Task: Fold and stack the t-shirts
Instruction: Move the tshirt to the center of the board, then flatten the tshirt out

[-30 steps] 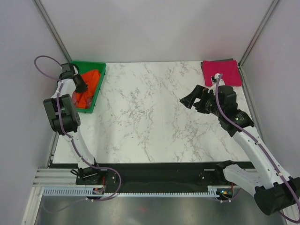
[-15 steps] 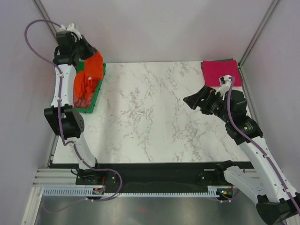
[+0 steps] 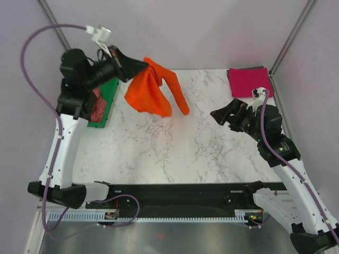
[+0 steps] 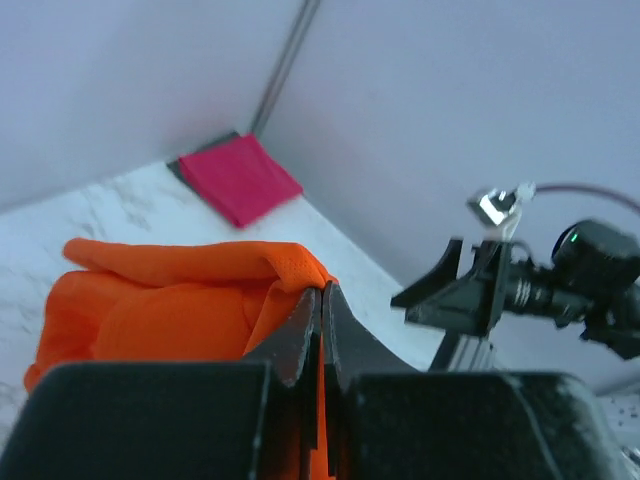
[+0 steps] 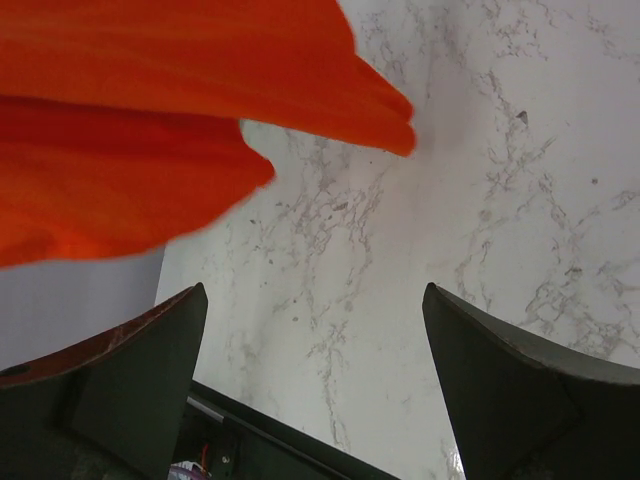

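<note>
1. Top external: left gripper (image 3: 142, 64) has its jaws pinched on the orange t-shirt (image 3: 148, 95), which hangs beneath them; right gripper (image 3: 220, 114) is spread wide and empty.
2. Left wrist: orange cloth is clamped between the closed jaws.
3. Right wrist: the orange t-shirt lies beyond the parted jaws.

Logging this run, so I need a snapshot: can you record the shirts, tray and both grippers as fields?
left gripper: jaws shut on orange shirt
orange shirt: hanging in the air, over the table
right gripper: jaws open, empty, above the table
magenta shirt: folded, far right corner
tray: green, far left, holds rose shirt
</note>
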`<action>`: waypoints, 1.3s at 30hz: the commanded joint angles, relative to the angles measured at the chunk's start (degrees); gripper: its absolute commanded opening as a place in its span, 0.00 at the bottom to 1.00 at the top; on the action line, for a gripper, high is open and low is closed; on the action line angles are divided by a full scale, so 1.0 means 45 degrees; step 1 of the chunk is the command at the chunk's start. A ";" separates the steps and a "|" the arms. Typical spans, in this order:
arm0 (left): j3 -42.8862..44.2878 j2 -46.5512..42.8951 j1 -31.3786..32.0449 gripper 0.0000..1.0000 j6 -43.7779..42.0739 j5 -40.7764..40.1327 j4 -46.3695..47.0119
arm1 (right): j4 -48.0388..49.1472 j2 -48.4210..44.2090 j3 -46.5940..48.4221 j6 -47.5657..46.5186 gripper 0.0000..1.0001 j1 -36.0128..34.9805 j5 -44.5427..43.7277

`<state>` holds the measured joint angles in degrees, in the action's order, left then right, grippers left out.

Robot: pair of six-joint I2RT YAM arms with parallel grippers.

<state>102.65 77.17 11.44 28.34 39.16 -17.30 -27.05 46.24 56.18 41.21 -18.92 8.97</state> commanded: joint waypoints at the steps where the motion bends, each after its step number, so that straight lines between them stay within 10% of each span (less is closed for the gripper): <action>1: -0.4861 -0.0621 0.1185 0.02 0.0109 -0.0027 -0.0531 | -0.0415 0.0037 0.0054 -0.0095 0.98 -0.0035 -0.0587; 7: -1.1490 -0.3570 0.2262 0.28 -0.0185 -0.3494 -0.0492 | -0.1060 0.0524 -0.0804 -0.0388 0.98 -0.0054 -0.1915; 11: -1.2810 -0.4433 0.2242 0.53 -0.0437 -0.4386 -0.0531 | -0.0691 0.1636 -0.1410 -0.0641 0.97 -0.0054 -0.2560; 18: -1.3200 -0.3204 0.2242 0.64 -0.0283 -0.3292 -0.0531 | 0.0187 0.5595 -0.0495 -0.1925 0.91 0.0082 -0.4863; 36: -1.4219 0.0189 0.2535 0.65 0.0382 -0.3409 -0.0452 | 0.0620 1.5133 0.6048 -0.5895 0.80 0.0942 -0.3753; 38: -1.4101 0.0856 0.2711 0.65 0.0382 -0.3409 -0.0452 | 0.0581 1.5620 0.6459 -0.6208 0.67 0.0981 -0.3538; 39: -1.3849 0.1247 0.2731 0.42 0.1659 -0.5458 -0.0472 | 0.0581 1.5681 0.6557 -0.6267 0.60 0.0981 -0.3556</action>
<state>37.39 79.83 22.98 30.04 22.94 -20.60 -24.84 115.52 81.82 16.40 -14.55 -8.16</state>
